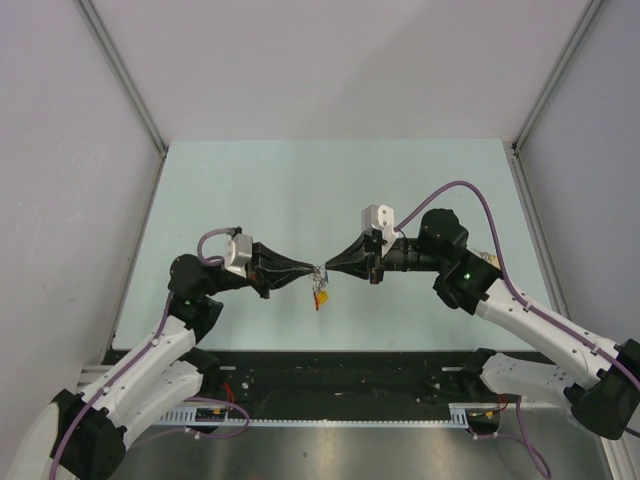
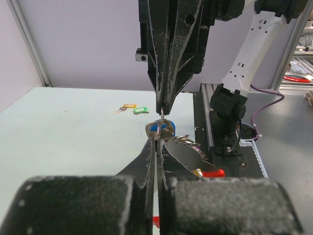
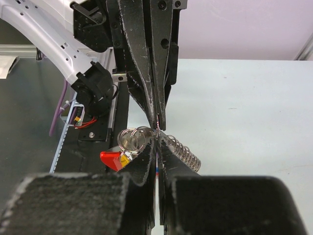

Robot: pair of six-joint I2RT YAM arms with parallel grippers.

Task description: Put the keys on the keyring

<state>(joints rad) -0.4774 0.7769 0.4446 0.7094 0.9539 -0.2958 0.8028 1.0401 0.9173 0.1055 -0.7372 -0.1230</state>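
Squarely tip to tip above the table (image 1: 250, 180)

Found the blue-headed key (image 2: 157, 128) at the right gripper's tips, the left gripper clamped on the keyring (image 2: 162, 115) close by. Saw a coil (image 2: 188, 143) and red tag (image 2: 211, 172) dangling beside. Noted a yellow-tagged key (image 2: 127, 106) and a green-tagged key (image 2: 141, 110) lying close together beyond, black fingers hiding much of the ring

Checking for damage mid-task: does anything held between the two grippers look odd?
Yes. Beside the small silver metal rings, a silver wire coil hangs stretched open like a spring, possibly a ring pulled apart.
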